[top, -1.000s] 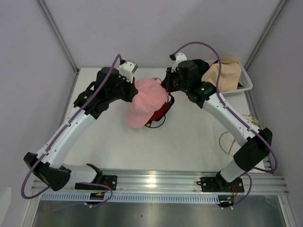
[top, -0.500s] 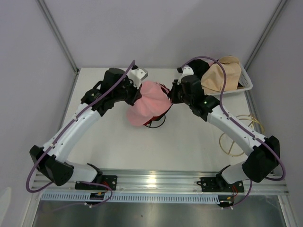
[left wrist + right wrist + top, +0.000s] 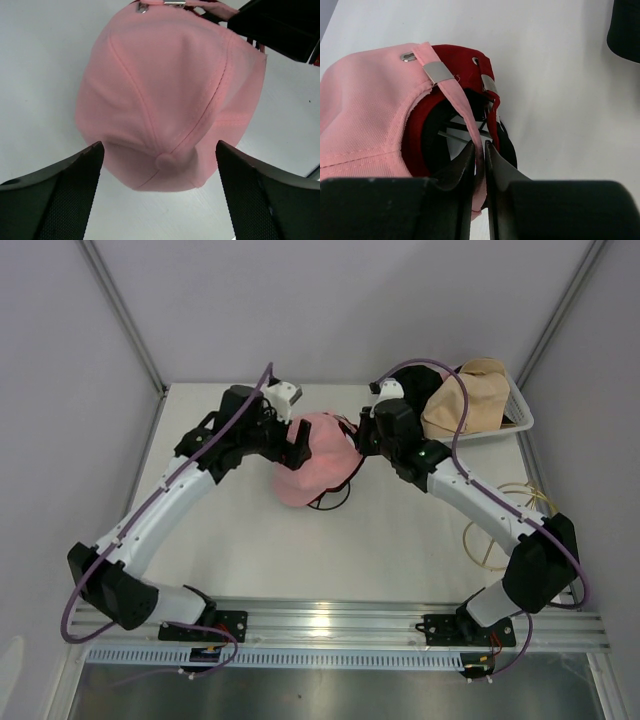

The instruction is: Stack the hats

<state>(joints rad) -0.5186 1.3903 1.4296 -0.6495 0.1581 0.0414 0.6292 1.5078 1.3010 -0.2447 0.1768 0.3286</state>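
Observation:
A pink baseball cap (image 3: 315, 455) lies crown-up over a red cap (image 3: 465, 60) in the middle of the table, and a black fabric edge (image 3: 507, 150) shows under both. My left gripper (image 3: 296, 443) stands wide open, a finger on either side of the pink cap's crown (image 3: 165, 90) without touching it. On the cap's right side, my right gripper (image 3: 479, 145) pinches the pink back strap (image 3: 462, 107) between nearly closed fingers. A tan hat (image 3: 465, 400) sits in the white basket (image 3: 522, 418) at the back right.
A loop of tan cord (image 3: 500, 530) lies on the table by the right arm. Grey walls enclose the table at the back and on both sides. The metal rail (image 3: 330, 625) with the arm bases runs along the near edge.
My left gripper has opened and let go of the pink cap, which now rests lower over the red cap. The right gripper has stayed on the strap.

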